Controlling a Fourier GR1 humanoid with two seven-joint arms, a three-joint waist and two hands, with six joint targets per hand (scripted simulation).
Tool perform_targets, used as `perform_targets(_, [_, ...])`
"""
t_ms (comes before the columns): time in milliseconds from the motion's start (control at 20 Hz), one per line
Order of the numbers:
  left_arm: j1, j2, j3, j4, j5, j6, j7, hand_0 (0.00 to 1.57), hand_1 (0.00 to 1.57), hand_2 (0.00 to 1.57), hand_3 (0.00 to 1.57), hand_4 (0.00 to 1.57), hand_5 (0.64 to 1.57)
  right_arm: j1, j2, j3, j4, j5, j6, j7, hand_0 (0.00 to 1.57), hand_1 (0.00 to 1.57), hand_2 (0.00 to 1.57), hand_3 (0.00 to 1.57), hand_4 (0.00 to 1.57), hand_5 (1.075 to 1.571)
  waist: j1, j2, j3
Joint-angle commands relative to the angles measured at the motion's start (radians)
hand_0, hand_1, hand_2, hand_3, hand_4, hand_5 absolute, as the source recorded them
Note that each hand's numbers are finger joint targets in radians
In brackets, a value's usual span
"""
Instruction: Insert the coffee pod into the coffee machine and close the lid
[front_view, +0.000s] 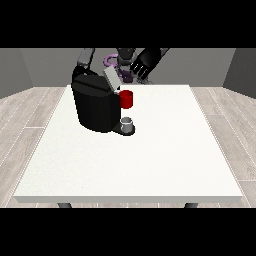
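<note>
Hanging above the far edge of the table (150, 170), the hand at the view's right (141, 65) shows black fingers (138, 71) pointing down toward the tabletop; whether they are released, clenched or grasping something cannot be told. Under them lies a small dark patch that cannot be made out. The hand at the view's left shows only in part, black, at the end of a grey arm (86, 56) behind the machine (95, 105).

The machine is a blocky, matte black body with rounded corners, standing on the left half of the table near the far edge. Its lid (111, 77), a flat pale grey flap, is tilted up and open at the top front corner. Just below the lid, at the machine's front, sits a red thing (126, 99), cylindrical and glossy. Beneath it, on the machine's dark base plate, stands a small grey thing (128, 122), round with a dark top; it cannot be told for the pod, so the pod's place is not plain. What it holds cannot be seen.

The table is a smooth white slab with dark legs, on a floor of pale wood planks. No writing can be read anywhere.
</note>
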Motion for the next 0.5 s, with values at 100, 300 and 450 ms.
perform_targets(100, [-0.095,0.058,0.021,0.035,-0.016,-0.002,0.015,1.23,1.23,1.28,1.25,0.48,1.571,-0.087,-0.022,-0.040,-0.061,-0.021,0.003,0.058,0.00,0.00,0.00,0.00,0.00,1.571,-0.036,0.071,0.0001])
perform_targets(300, [-0.123,0.070,0.036,0.054,-0.014,0.020,-0.018,1.24,1.24,1.29,1.25,0.48,1.571,-0.081,0.005,0.010,-0.089,0.041,-0.044,0.056,0.00,0.00,0.00,0.00,0.04,1.571,-0.051,0.112,-0.0002])
perform_targets(450, [-0.134,0.070,0.030,0.070,-0.014,-0.003,-0.027,1.26,1.26,1.30,1.24,0.49,1.571,-0.148,-0.031,-0.051,-0.107,-0.009,-0.015,0.126,0.00,0.00,0.00,0.00,0.26,1.571,-0.050,0.119,-0.0001])
